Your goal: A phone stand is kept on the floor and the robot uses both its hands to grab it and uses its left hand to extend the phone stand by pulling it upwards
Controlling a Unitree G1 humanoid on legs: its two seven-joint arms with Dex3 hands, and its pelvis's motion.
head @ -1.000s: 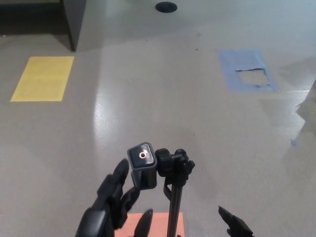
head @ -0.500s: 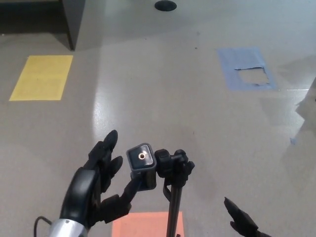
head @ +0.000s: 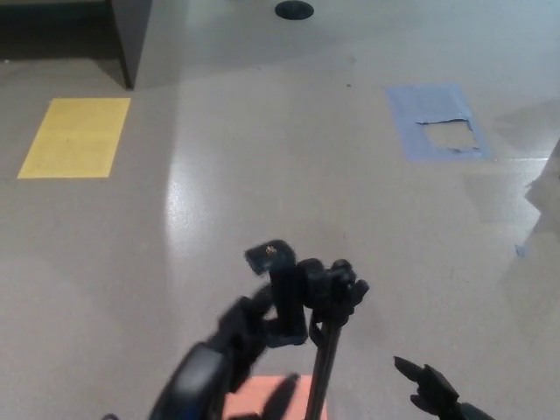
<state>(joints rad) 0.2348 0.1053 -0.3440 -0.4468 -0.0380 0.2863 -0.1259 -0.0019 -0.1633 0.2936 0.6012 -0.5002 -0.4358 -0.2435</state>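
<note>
The blurred left hand (head: 241,337) gripped the phone stand (head: 302,293); the right hand (head: 433,394) hovered open, holding nothing.

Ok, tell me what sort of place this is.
Probably an indoor lab or workshop test area: a smooth grey floor marked with a yellow rectangle, a torn blue tape patch and a round black floor fitting.

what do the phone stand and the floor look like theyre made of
The phone stand looks like matte black plastic at its head, on a thin dark pole that may be metal; motion blur leaves this open. The floor looks like smooth sealed concrete or vinyl: grey, faintly speckled, with a soft pale sheen. The yellow patch and torn blue patch look like flat tape or stickers.
</note>
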